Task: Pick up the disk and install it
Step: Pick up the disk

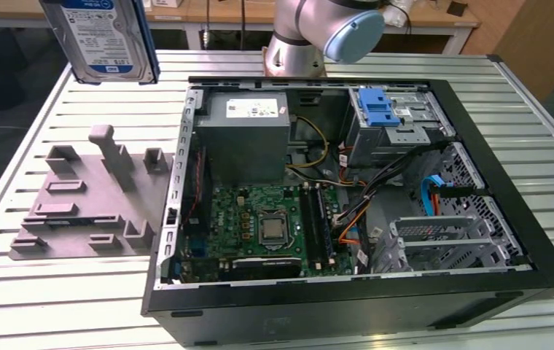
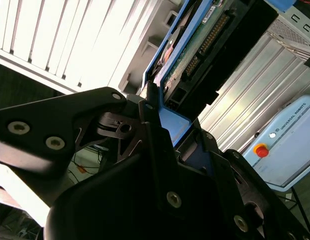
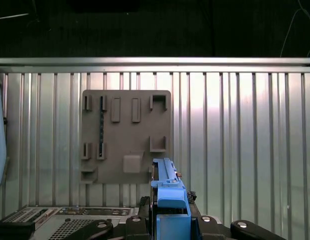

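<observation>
Evidently we had the disk [image 1: 104, 38] well in hand: the gripper [image 2: 167, 117] was clamped across its blue carrier [image 3: 170, 192] at one end, so the drive hung upright, high above the grey holder [image 1: 87, 204] on the tabletop [image 1: 53, 299]. Gripping that end left the connector side [image 2: 210, 35] free, which we judged suited the drive cage [image 1: 393, 124], sitting in the open computer case [image 1: 510, 219], well apart toward the exterior view's right.

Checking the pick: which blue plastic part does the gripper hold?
The blue carrier framing the disk, clamped in the gripper; the other, the blue latch, sits on the drive cage inside the case.
</observation>
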Controlling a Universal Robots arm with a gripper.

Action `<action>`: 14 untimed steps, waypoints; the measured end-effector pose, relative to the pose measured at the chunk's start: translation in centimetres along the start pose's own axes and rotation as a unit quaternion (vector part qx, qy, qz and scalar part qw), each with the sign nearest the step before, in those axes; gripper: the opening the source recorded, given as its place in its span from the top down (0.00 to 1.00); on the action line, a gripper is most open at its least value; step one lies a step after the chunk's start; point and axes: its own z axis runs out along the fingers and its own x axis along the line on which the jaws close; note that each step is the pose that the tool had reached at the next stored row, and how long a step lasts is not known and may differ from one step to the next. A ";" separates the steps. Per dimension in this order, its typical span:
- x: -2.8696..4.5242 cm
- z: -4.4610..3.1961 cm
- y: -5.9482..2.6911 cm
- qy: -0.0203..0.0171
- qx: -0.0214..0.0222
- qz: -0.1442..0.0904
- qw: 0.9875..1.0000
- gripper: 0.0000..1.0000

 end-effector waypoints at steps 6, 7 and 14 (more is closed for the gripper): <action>0.00 0.00 -0.19 0.000 0.000 0.000 1.000 0.64; 0.00 0.00 -0.23 0.000 0.000 0.000 1.000 0.64; -0.01 -0.01 -0.46 0.000 0.000 0.000 1.000 0.64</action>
